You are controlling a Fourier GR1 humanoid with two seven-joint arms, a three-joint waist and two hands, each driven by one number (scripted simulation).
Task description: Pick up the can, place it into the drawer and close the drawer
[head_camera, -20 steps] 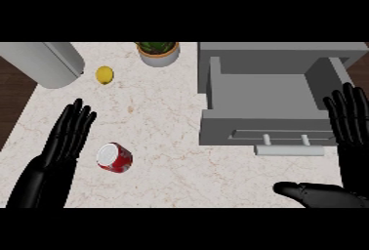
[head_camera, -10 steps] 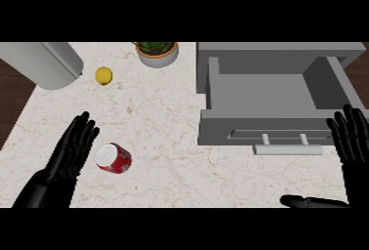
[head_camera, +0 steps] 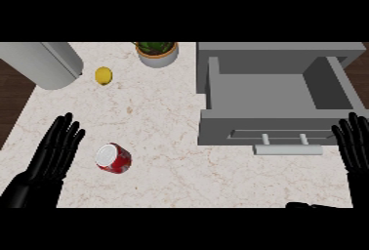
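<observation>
Since a second ago: left hand (head_camera: 52, 155) shifted slightly left, away from the red can (head_camera: 113, 158), fingers straight, holding nothing.
Right hand (head_camera: 355, 142): flat, empty.
Drawer (head_camera: 277, 110): open, waiting.

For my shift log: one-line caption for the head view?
Open left hand beside the upright red can; grey drawer open, right hand at its edge.

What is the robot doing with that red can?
Nothing is being held yet. The red can stands upright on the counter, and the robot's left hand is open just beside it, not touching. The right hand is open too, at the view's right edge next to the grey drawer, which stands open with nothing visible in it. The can has not gone into the drawer yet.
</observation>
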